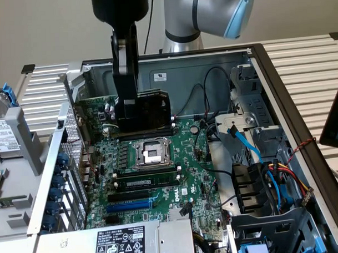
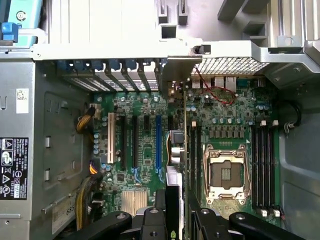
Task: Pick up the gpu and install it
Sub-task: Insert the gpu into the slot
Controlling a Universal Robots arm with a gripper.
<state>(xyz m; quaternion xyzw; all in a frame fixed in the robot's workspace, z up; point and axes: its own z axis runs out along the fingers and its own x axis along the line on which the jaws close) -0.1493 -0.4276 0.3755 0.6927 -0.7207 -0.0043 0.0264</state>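
The gpu (image 1: pixel 149 111) stands upright on edge over the green motherboard (image 1: pixel 190 178), on the near side of the CPU socket (image 1: pixel 150 154). Its black shroud faces the exterior view. My gripper (image 1: pixel 126 106) comes down from above and is shut on the gpu. In the wrist view the gpu (image 2: pixel 175 192) shows edge-on, running from between my fingers (image 2: pixel 150 222) to its silver bracket (image 2: pixel 176 70) at the case's slot openings. It lies between the blue slot (image 2: pixel 158 142) and the black slots beside the socket (image 2: pixel 225 172). Whether its edge sits in a slot I cannot tell.
The open computer case (image 1: pixel 266 56) surrounds the board. A power supply (image 1: pixel 123 244) sits at the near end, and drive cages with coloured cables (image 1: pixel 276 172) are at the exterior view's right. A hard drive (image 1: pixel 0 129) lies outside at the left. A memory stick (image 1: pixel 146 181) stands near the socket.
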